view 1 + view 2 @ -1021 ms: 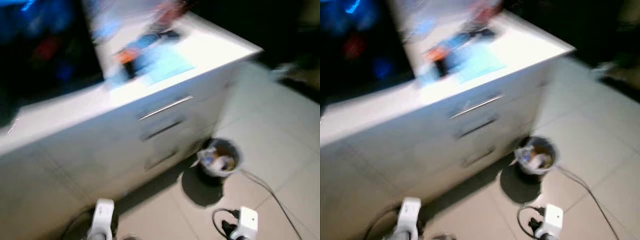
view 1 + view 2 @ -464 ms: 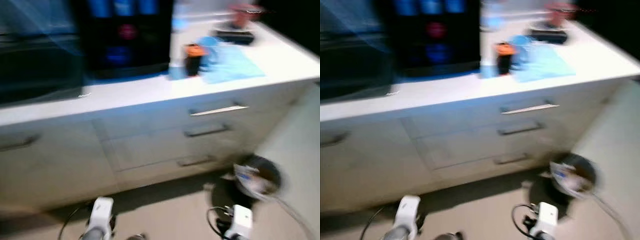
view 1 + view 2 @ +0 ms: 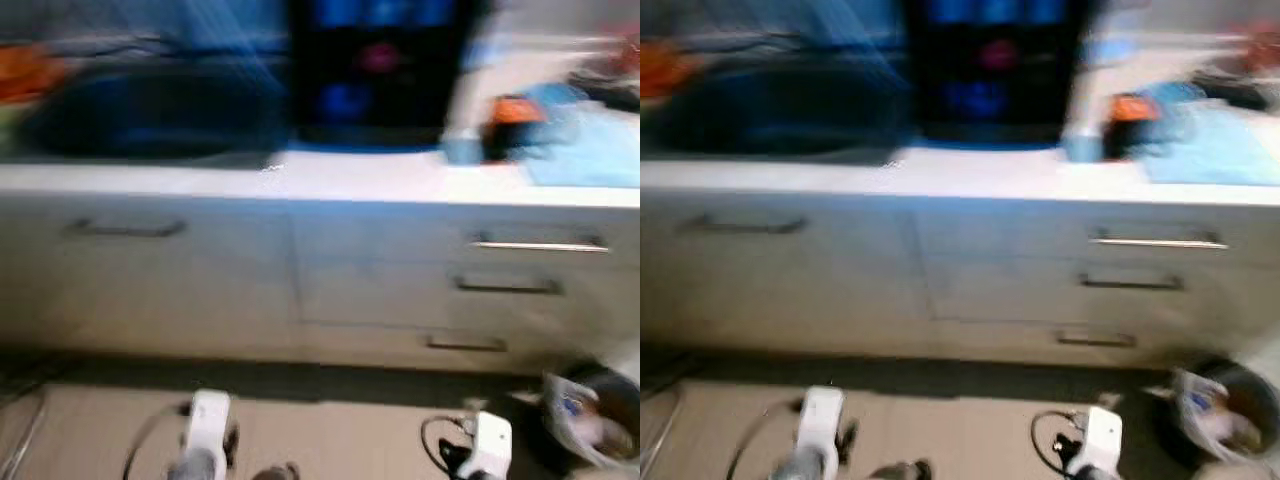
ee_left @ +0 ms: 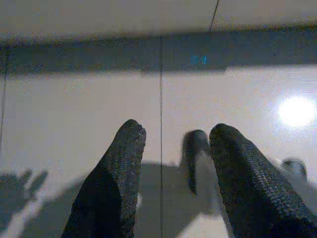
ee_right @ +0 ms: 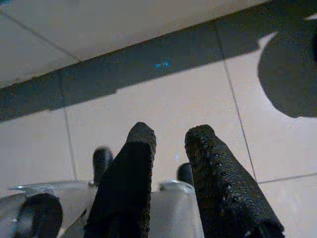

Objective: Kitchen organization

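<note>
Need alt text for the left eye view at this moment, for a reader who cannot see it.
Blurred view of a white kitchen counter with drawer handles, a dark appliance and an orange-topped item beside a blue cloth. A lined bin stands on the tiled floor at right; both arms hang low.

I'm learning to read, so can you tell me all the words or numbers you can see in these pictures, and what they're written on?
No words or numbers can be read here.
Black appliance with glowing blue and pink patches on the white countertop: blurred, no text legible.
Orange-topped dark container: no label can be made out.
Crumpled wrapper with blue marks in the round dark bin on the floor: too blurred to read.
</note>
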`<state>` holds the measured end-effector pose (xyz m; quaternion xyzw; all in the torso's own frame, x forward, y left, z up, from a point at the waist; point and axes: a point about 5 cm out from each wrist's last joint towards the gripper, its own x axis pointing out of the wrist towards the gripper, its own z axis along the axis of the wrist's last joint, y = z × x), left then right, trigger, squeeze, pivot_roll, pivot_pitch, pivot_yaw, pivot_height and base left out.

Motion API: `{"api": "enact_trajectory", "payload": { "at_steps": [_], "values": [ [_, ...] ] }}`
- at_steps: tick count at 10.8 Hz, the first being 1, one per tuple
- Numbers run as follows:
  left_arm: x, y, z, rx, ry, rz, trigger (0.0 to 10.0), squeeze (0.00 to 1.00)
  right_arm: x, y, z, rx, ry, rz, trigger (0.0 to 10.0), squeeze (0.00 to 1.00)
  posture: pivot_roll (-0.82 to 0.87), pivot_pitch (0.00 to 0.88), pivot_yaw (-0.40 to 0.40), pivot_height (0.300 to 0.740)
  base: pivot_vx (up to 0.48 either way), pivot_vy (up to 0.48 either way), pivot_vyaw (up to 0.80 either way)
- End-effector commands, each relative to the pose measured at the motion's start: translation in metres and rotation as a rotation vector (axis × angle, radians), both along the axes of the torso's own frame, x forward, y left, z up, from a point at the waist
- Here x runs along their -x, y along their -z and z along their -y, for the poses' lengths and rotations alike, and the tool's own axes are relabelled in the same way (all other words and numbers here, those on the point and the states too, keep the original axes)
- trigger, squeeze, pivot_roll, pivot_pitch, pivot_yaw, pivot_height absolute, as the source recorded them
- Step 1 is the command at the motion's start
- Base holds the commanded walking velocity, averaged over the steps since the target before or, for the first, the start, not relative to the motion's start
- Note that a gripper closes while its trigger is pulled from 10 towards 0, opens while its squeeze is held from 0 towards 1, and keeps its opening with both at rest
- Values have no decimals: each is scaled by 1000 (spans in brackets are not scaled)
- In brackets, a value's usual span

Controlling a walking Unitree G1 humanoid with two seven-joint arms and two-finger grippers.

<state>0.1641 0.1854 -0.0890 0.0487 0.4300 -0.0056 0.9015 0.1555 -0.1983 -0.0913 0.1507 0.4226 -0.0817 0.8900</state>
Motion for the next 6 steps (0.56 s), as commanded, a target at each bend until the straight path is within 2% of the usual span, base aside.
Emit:
{"api": "enact_trajectory", "payload": {
  "at_steps": [1,6],
  "values": [
    [-4,-2,-4,-14,0,6,10000,0,0,1,-4,-7,3,-7,10000,0,6,88,10,740,0,0,800],
    [-3,-1,-5,-9,-20,-3,10000,0,0,1,-5,-21,18,-2,10000,0,15,87,10,740,0,0,0]
  ]
}}
